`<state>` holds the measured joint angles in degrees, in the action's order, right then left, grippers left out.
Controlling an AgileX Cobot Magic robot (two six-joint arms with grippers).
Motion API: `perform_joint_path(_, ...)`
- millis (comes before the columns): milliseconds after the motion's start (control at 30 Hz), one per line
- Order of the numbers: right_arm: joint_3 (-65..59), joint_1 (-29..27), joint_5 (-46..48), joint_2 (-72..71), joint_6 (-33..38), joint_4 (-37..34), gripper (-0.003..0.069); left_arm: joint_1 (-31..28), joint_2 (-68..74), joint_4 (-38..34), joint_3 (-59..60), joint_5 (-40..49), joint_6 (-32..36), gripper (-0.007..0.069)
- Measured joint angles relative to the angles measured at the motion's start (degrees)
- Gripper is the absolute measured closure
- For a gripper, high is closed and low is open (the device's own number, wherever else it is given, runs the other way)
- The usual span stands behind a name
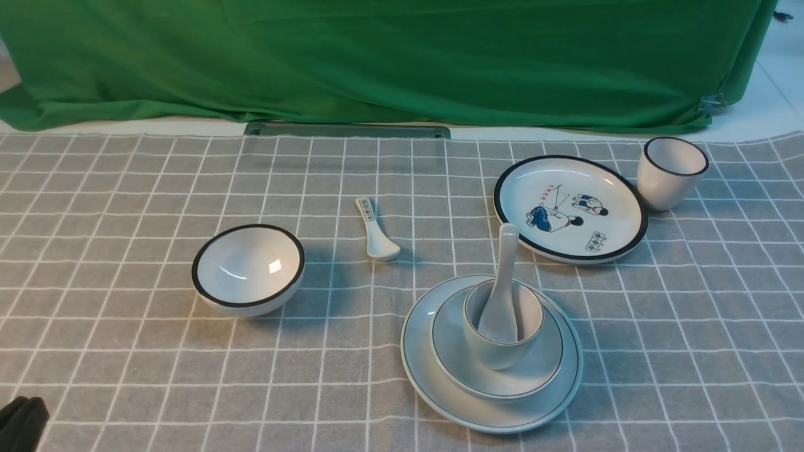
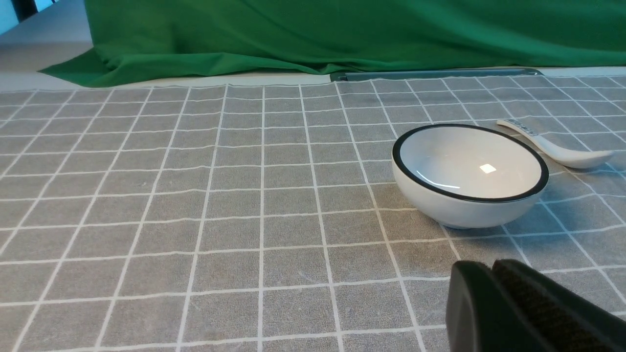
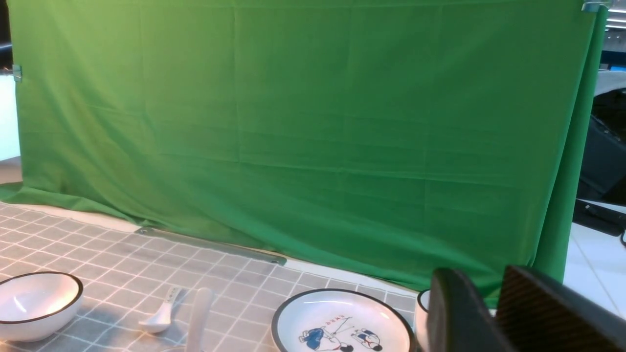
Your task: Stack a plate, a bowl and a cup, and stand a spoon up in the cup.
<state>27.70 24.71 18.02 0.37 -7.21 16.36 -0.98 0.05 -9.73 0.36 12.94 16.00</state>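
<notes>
Left gripper (image 2: 494, 274): sitting low over the grey checked cloth (image 1: 125, 351) at the near left corner, its two dark fingers pressed together, clenched on nothing.
Black-rimmed bowl (image 1: 249, 269): resting upright on the cloth at the left, just beyond the left gripper in its wrist view, apart from it.
Printed spoon (image 1: 375, 230): lying flat right of that bowl, handle pointing away toward the green backdrop (image 1: 389, 56).
Plate (image 1: 433, 364): lying near the front, right of centre, carrying the whole stack.
Bowl (image 1: 540, 370): sitting inside the plate.
Cup (image 1: 502, 348): standing upright in the bowl.
Spoon (image 1: 502, 295): standing in the cup, scoop down, handle leaning against the far rim and rising above it.
Cartoon plate (image 1: 570, 208): lying behind the stack to the right, not touching it.
Black-rimmed cup (image 1: 671, 172): standing upright just beside the cartoon plate's right edge.
Right gripper (image 3: 499, 303): showing only in its wrist view, raised above the table's right side, a gap showing between its fingers, released and gripping nothing.
</notes>
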Motion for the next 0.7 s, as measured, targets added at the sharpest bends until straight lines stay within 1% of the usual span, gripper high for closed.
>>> perform_joint_path(100,-1.25,-0.10,-0.06,-0.19,0.02,0.00,0.0470,0.00,0.00,0.12,0.00,0.00,0.00,0.0607)
perform_joint_path(167,-3.73,-1.54,-0.95,-0.48,0.26,0.00,0.0467,0.00,0.00,0.17,0.00,0.00,0.00,0.0607)
perform_joint_path(267,-7.80,-5.62,-2.16,-0.47,0.26,0.00,0.0466,0.00,0.00,0.17,0.00,0.01,0.00,0.0607)
perform_joint_path(333,-14.05,-10.83,-3.20,-0.37,0.21,0.00,0.0466,0.00,0.00,0.17,0.00,0.01,0.00,0.0607)
perform_joint_path(433,-22.07,-16.98,-4.62,-0.35,-0.75,0.00,0.0463,0.00,0.00,0.17,0.00,0.01,0.00,0.0607)
perform_joint_path(500,-27.20,-20.14,-6.13,-0.35,-1.97,-0.16,0.0458,0.00,0.00,0.17,0.00,0.01,0.00,0.0607)
perform_joint_path(567,-27.89,-21.66,-4.48,-0.35,-2.46,-0.61,0.0454,0.00,0.00,0.17,0.00,0.06,0.00,0.0607)
perform_joint_path(700,-28.11,-22.87,-3.55,-0.35,-1.93,-0.93,0.0446,0.00,0.00,0.17,0.00,0.06,0.05,0.0607)
